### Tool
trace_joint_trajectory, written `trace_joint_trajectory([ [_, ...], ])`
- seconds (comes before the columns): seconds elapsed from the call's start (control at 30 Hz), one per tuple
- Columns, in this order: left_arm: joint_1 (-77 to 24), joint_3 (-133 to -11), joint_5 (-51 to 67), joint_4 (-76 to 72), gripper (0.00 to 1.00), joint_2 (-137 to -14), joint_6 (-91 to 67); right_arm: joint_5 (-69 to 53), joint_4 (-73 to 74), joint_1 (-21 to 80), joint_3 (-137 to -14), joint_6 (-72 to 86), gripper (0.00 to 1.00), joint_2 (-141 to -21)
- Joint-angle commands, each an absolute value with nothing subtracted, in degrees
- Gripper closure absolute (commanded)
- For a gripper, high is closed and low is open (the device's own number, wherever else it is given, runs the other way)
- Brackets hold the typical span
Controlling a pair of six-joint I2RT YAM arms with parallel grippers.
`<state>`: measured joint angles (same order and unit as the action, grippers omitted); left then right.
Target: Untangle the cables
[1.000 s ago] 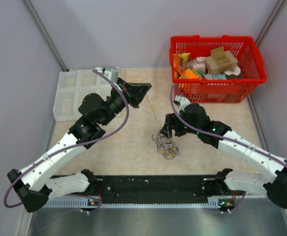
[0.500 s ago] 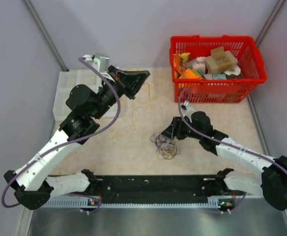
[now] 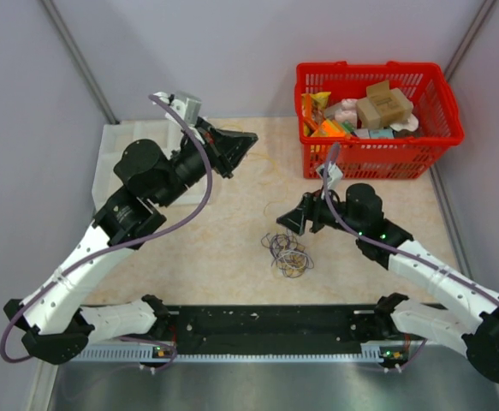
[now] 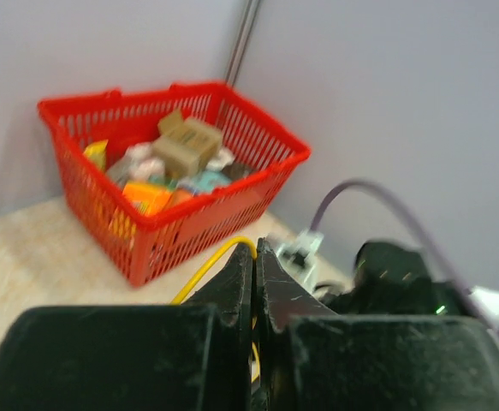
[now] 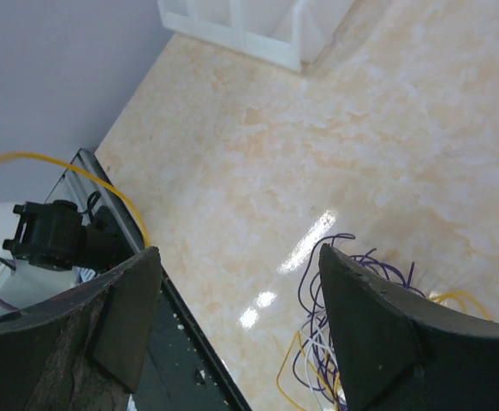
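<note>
Several thin purple, white and yellow cables (image 3: pixel 288 254) lay tangled just beside my open right end effector (image 5: pixel 239 257); my left end effector (image 4: pixel 254 257) pinched a yellow strand (image 4: pixel 202 270).

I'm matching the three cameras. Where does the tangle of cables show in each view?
Top external: the tangle of cables lies just below centre.
Left wrist: not in it; only one yellow cable, pinched in the left gripper.
Right wrist: bottom, right of centre.
Shared landmark: the white tray, upper left from above, top edge in the right wrist view.
</note>
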<state>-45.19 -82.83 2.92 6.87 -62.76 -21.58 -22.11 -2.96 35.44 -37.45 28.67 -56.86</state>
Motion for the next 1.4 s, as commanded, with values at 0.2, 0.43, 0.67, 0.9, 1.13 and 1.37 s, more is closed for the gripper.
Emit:
trace_joint_trajectory([
  [0.2,-38.9,-82.8,-0.5,32.1,1.0,-59.0,-11.3,-23.6,-0.1,35.3,-41.4,26.8,0.26,-54.6],
  [0.43,-37.1,-75.3,3.6,37.2,1.0,-59.7,-14.0,-24.1,-0.1,35.3,-42.4,26.5,0.26,-55.2],
  [0.67,-37.0,-52.4,0.5,23.7,1.0,-58.6,-26.3,-24.3,-0.9,35.3,-40.9,26.3,0.26,-56.6],
  [0.9,-37.1,-45.5,-4.0,24.8,1.0,-60.5,-31.6,-24.6,-0.3,35.3,-40.1,26.4,0.27,-57.0],
  [1.13,-37.1,-40.9,-7.4,28.3,0.69,-60.3,-34.3,-24.9,-0.2,35.3,-39.8,26.4,0.27,-58.7],
  [1.37,-37.9,-38.4,-5.5,27.6,0.28,-63.0,-33.6,-25.1,-0.3,35.3,-39.3,26.2,0.27,-59.9],
])
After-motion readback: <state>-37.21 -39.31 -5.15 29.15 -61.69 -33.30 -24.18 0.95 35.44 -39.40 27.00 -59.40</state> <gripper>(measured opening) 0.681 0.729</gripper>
